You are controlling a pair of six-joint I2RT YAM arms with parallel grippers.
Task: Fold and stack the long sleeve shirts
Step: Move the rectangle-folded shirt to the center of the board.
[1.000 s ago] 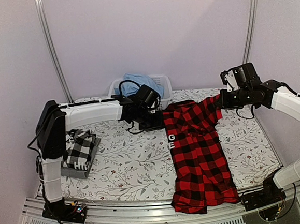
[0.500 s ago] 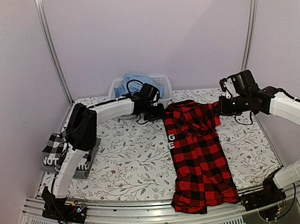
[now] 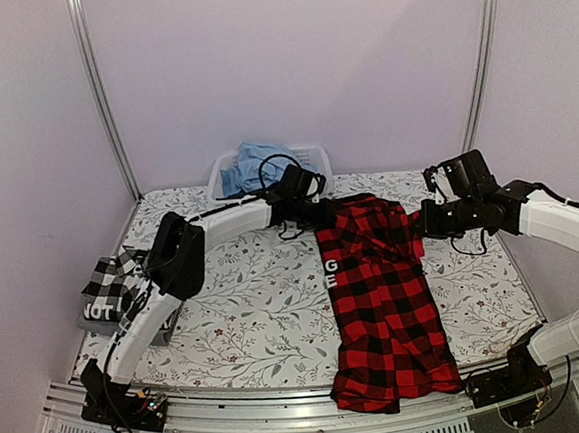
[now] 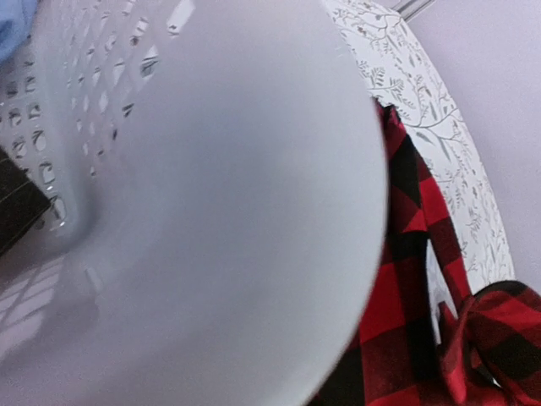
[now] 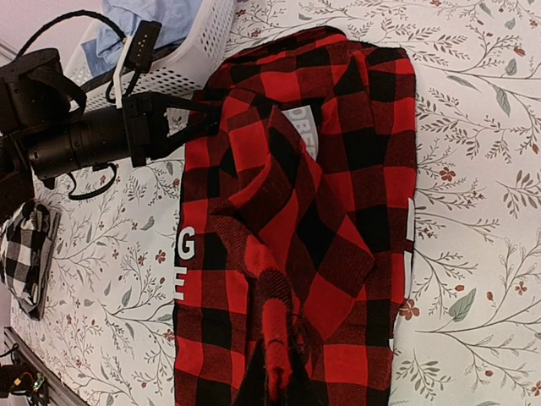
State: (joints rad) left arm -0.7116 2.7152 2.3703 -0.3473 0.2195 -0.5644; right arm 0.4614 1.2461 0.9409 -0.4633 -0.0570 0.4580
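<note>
The red-and-black flannel shirt (image 3: 381,300) (image 5: 338,169) lies lengthwise on the table, its hem hanging over the front edge. My left gripper (image 3: 314,213) (image 5: 215,112) reaches in from the left, and its fingertips (image 5: 203,123) close on the shirt's top left edge. The right gripper (image 3: 418,224) is shut on a raised fold of the flannel (image 5: 279,355) that hides its fingers. In the left wrist view the flannel (image 4: 406,279) shows at the right and the jaws are hidden. A black-and-white check shirt (image 3: 109,283) lies folded on a plain grey shirt (image 3: 101,312) at the left.
A white basket (image 3: 313,159) (image 5: 182,59) holding blue cloth (image 3: 255,164) stands at the back, just behind the left gripper; its wall (image 4: 101,93) fills the left wrist view. The floral tablecloth (image 3: 247,310) lies bare between the stack and the flannel.
My left arm has swung toward the back right, bringing its gripper to the flannel's top left edge and closing there. The right gripper has shifted slightly with its fold.
</note>
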